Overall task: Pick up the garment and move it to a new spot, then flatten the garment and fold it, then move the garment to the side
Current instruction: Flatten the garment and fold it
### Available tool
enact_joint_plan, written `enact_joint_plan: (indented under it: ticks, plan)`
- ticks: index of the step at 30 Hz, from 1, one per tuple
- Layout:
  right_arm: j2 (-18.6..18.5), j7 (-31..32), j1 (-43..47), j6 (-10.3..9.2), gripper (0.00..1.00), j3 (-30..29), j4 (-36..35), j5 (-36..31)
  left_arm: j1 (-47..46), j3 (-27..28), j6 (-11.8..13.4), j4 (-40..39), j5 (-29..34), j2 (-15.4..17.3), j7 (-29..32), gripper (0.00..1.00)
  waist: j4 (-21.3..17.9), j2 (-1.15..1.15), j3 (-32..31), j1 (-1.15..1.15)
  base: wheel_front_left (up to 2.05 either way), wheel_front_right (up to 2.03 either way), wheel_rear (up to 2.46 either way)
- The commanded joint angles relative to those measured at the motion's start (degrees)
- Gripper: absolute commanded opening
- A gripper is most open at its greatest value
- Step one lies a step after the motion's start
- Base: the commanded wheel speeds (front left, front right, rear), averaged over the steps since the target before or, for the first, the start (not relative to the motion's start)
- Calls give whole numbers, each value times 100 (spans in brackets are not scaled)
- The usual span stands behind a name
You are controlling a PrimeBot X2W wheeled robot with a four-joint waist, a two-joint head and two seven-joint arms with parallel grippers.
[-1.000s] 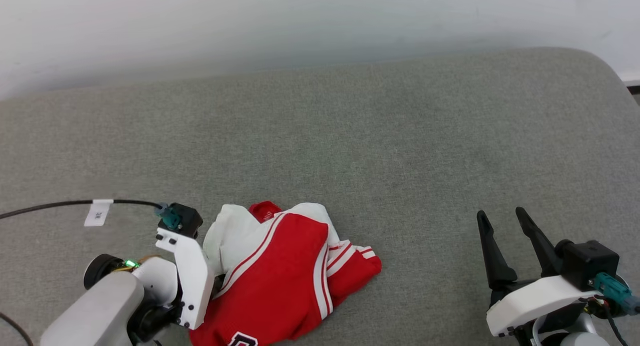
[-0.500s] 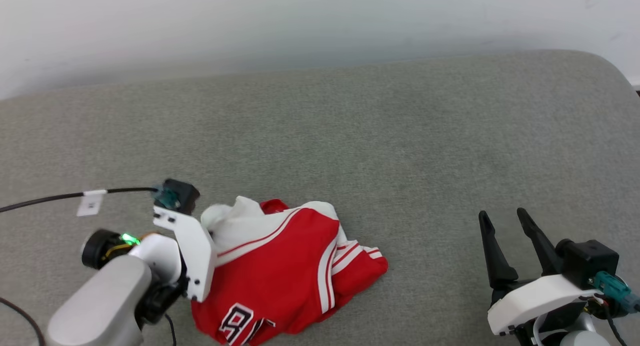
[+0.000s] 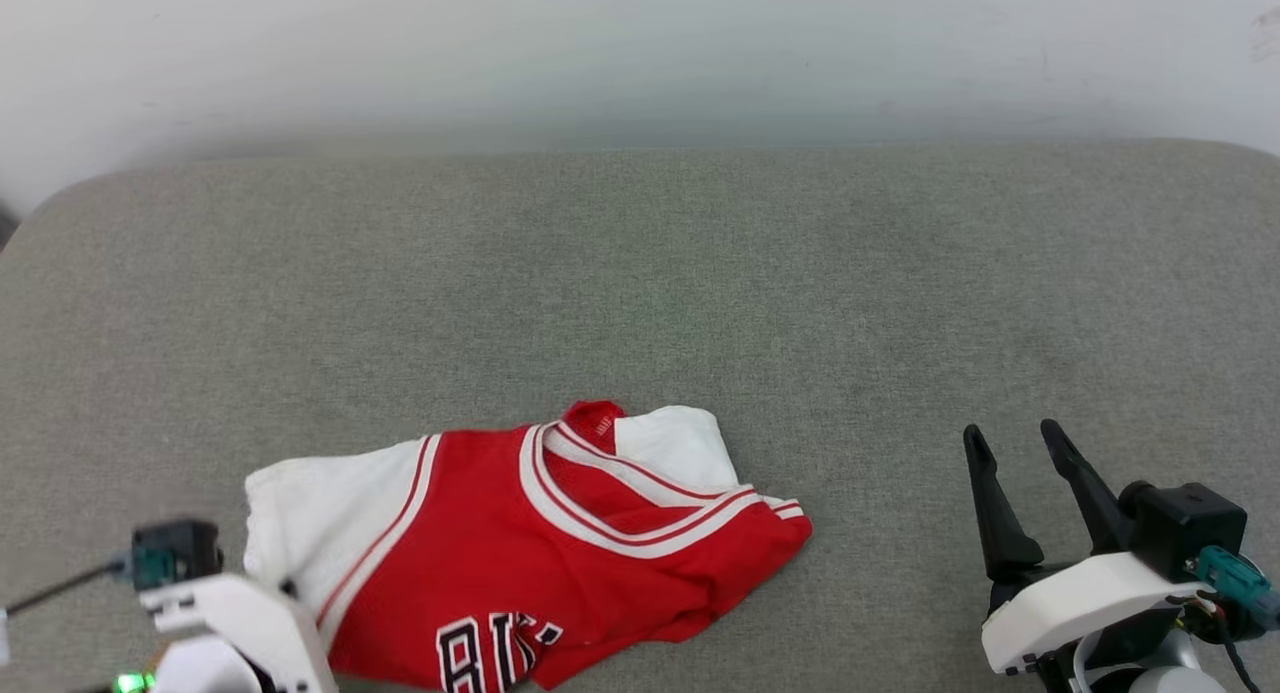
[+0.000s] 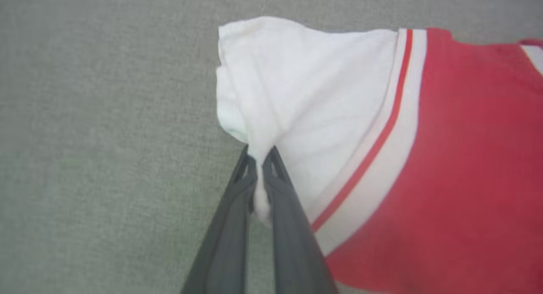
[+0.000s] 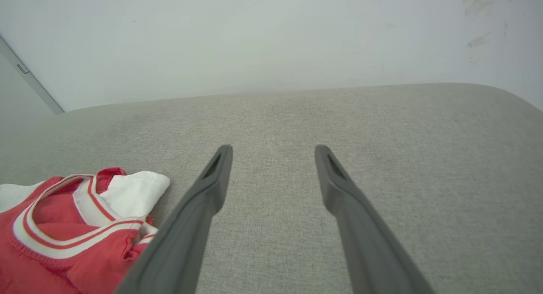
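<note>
The left pincer (image 4: 258, 171) is clamped shut on a pinch of the white sleeve (image 4: 305, 82) of the garment (image 3: 560, 533), right at the sleeve's outer edge, and the cloth gathers into a small peak between its tips. I take that corner hold to be for hauling the jersey to its new spot, since gripping 1 edge lets the rest trail out rather than ball up. From that pincer the garment spreads away across the surface: white sleeve first, then striped trim, then the red body with its neckline, part-rumpled, black letters at its near edge. The right pincer (image 3: 1010, 431) stands with its fingers apart and empty, well clear of the garment's far end and pointing over bare cloth; it looks parked until flattening needs 2 arms. Everything lies on a grey-green woven pad (image 3: 640, 273) with rounded corners, likely grippy under dragged fabric. Beyond it rises a plain pale wall (image 3: 640, 53), faintly scuffed.
</note>
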Motion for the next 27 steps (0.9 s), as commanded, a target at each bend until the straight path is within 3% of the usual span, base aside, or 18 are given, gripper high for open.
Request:
enact_joint_plan:
  ticks: [1,3,4,6,19,27]
  plan:
    - [5,0,28,-2,100,-9,-23,-15,78,8,30,10,-27,-56,-37,0,4,0,3,0,0,0,0]
    - [5,8,28,-2,100,-14,-33,-25,373,22,47,79,-176,-171,-86,0,4,0,-5,0,0,0,0]
    - [6,18,26,-2,100,-19,-41,-34,450,24,40,111,-225,-232,-121,17,4,0,-6,0,0,0,0]
    - [5,46,23,-2,100,-45,-62,-44,513,5,12,165,-211,-325,-235,100,10,0,-16,0,0,0,0]
    - [5,206,221,-2,100,-177,-172,-134,-255,-34,-61,-280,931,-485,-2084,100,8,0,-439,0,0,0,0]
    - [6,306,348,-2,100,-159,-247,-165,-196,-329,-37,-637,1331,-806,-2673,100,-12,0,-646,0,0,0,0]
